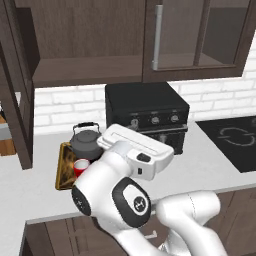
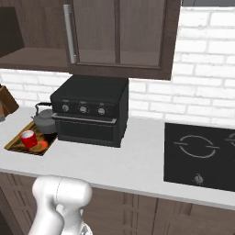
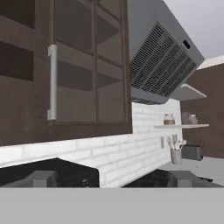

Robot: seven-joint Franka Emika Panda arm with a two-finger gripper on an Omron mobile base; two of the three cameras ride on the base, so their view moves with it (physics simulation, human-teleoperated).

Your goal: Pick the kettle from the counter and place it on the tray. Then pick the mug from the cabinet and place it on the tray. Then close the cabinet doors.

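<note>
While the arm (image 1: pixel 125 190) partly hides the tray (image 1: pixel 64 167), the end effector (image 3: pixel 111 178) gapes empty.

Bare tabletop (image 2: pixel 137 156) lies open between the black oven (image 2: pixel 92 110) and the cooktop (image 2: pixel 202 153), while the kettle (image 1: pixel 86 140) and mug (image 1: pixel 81 166) crowd the tray (image 1: pixel 63 167) beside the oven, beneath the cabinet (image 1: pixel 85 70).

Two rear views, shared counter (image 1: pixel 200 155)

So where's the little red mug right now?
The mug stands on the tray at the counter's left end, just in front of the kettle.
</note>
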